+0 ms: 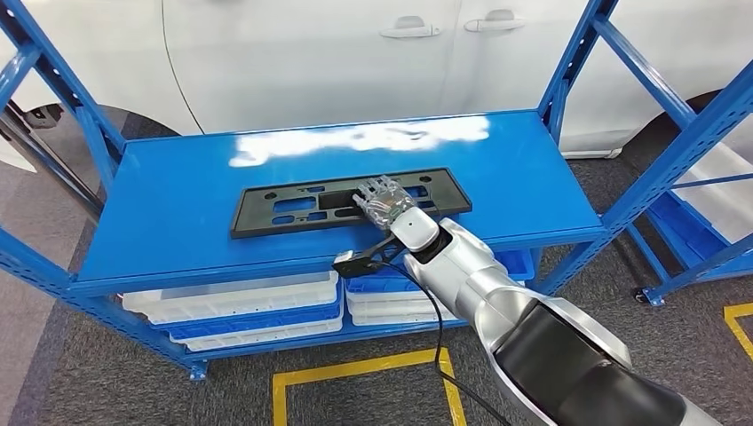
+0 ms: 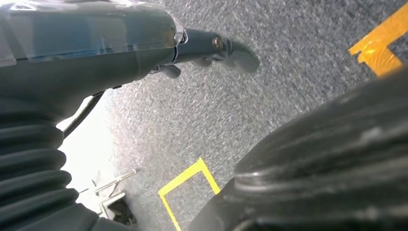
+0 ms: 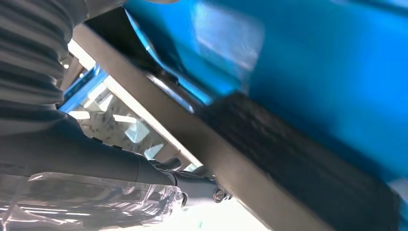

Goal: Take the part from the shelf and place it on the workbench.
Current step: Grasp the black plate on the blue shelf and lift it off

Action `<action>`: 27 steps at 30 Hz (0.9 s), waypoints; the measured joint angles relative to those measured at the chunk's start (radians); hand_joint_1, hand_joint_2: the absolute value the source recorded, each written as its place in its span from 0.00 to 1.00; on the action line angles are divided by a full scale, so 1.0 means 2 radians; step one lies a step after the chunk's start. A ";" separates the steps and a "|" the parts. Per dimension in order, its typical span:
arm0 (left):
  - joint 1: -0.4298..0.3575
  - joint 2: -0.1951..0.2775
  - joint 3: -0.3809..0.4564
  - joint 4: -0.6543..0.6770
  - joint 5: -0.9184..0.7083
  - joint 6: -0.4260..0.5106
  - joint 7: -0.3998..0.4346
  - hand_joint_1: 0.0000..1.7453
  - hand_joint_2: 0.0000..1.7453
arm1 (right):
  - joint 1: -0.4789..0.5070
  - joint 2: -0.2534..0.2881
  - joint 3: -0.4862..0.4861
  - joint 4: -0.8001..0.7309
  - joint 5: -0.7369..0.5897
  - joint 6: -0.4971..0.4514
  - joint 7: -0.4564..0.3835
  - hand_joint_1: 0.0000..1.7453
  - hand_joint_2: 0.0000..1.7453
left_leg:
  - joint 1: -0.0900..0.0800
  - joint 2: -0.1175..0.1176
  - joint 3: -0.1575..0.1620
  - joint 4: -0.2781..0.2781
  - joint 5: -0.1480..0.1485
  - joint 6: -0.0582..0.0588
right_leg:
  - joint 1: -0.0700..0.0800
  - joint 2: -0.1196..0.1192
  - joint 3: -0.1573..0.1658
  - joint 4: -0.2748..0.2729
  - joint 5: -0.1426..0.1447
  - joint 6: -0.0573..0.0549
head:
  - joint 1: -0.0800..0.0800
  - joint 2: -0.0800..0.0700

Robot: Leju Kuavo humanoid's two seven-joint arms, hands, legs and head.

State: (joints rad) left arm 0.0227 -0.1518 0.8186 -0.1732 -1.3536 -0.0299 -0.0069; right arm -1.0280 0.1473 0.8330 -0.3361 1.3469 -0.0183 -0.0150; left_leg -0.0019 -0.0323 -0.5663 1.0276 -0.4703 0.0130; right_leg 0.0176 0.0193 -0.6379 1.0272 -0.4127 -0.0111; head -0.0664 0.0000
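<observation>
A long flat black plastic frame with rectangular cut-outs lies on the glossy blue metal shelf. The right hand rests on its middle; whether the fingers grip it cannot be told. The left hand hangs over grey carpet, fingers open.

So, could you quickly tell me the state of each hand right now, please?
Left hand: hanging over the floor, holding nothing; open.
Right hand: resting on the black part on the shelf; grip cannot be told.

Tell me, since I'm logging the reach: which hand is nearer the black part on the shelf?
Right. The right hand is over the black part, at its near edge; contact unclear. The left hand hangs low over grey floor, away from it.
</observation>
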 joint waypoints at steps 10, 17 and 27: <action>0.000 0.002 0.000 0.000 0.000 0.000 -0.011 0.00 0.00 | 0.004 0.004 0.000 0.003 0.003 0.001 -0.011 1.00 1.00 | 0.000 0.000 -0.032 0.091 -0.025 -0.021 | -0.008 -0.001 0.017 -0.011 0.000 -0.009 | 0.000 0.000; 0.001 0.002 0.000 0.000 0.000 -0.001 -0.002 0.00 0.00 | -0.001 0.003 0.000 0.003 0.005 -0.004 -0.014 1.00 1.00 | 0.001 0.003 0.004 -0.002 0.002 0.001 | -0.003 0.000 0.003 0.002 -0.002 0.006 | 0.000 0.000; 0.001 0.001 0.000 0.000 0.000 -0.001 -0.003 0.00 0.00 | -0.003 0.003 -0.001 0.003 0.007 -0.009 -0.018 1.00 1.00 | 0.003 0.003 0.005 -0.004 0.004 0.006 | -0.010 -0.004 -0.007 0.038 -0.012 0.015 | 0.000 0.000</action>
State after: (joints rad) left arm 0.0239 -0.1493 0.8186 -0.1732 -1.3535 -0.0317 -0.0130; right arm -1.0332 0.1537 0.8316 -0.3300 1.3608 -0.0354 -0.0503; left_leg 0.0031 -0.0254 -0.5556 1.0204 -0.4614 0.0244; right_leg -0.0014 0.0119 -0.6518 1.1036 -0.4372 0.0183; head -0.0664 0.0000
